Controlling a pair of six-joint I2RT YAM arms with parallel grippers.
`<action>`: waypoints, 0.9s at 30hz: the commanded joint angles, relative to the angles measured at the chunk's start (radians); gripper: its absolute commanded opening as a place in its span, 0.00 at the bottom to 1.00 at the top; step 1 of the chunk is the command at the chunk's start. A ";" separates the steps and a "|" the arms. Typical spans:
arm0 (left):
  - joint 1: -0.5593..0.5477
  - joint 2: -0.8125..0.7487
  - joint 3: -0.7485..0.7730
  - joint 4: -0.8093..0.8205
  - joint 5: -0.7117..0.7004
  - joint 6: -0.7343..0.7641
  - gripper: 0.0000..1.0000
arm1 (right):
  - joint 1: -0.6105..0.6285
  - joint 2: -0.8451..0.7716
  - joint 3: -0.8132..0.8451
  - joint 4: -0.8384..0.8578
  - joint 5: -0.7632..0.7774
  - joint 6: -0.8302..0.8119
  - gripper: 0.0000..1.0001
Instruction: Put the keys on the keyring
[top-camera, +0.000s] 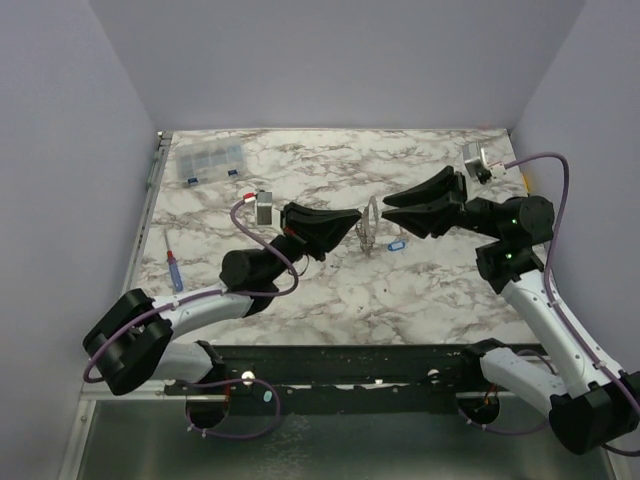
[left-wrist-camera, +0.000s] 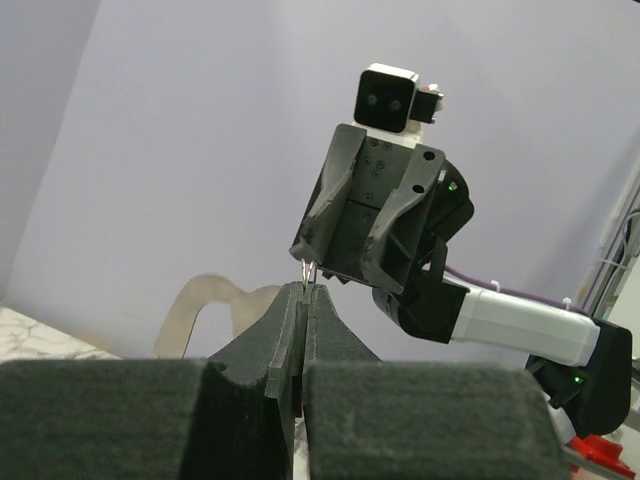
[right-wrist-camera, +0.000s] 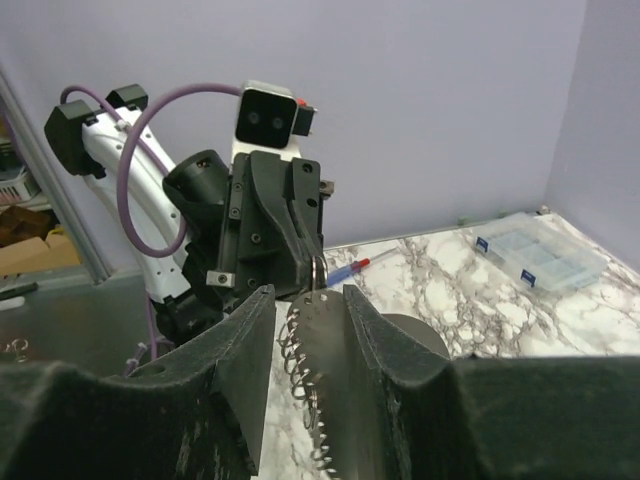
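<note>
**Desk:** What is the scene at mid-table?

**Field:** The left gripper (top-camera: 357, 217) is clamped shut. We read the thin metal pinched at its tip as the keyring (top-camera: 371, 222), hanging above the marble table (top-camera: 330, 290). The right gripper (top-camera: 386, 207) faces it, partly open and gripping nothing.

**Desk:** And the key?

**Field:** From the right wrist we see a chain of links hanging from the left gripper, beyond the right fingers (right-wrist-camera: 240, 350), touching neither as far as we can tell. We cannot tell whether a key already hangs on the ring. A small blue tag (top-camera: 397, 243) shows just beside the ring, below the right gripper in the overhead view.

**Desk:** How do we expect it to handle?

**Field:** Light, hard and slick, we judge. The ring's chain is limp metal links, apt to twist or slip between soft pads, while a key would be stiff and flat. We would take the key across its flat faces near the head, leaving the hole free. We would pinch the ring close to its split, though that split is too small for us to find.
</note>
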 joint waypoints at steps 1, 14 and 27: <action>0.001 0.019 0.002 0.260 -0.046 -0.025 0.00 | -0.001 0.017 0.027 0.086 -0.041 0.059 0.37; 0.000 0.073 0.038 0.312 -0.056 -0.046 0.00 | 0.013 0.050 0.037 0.039 -0.003 0.010 0.35; -0.002 0.075 0.066 0.312 -0.069 -0.042 0.00 | 0.020 0.079 0.029 -0.015 0.020 -0.040 0.36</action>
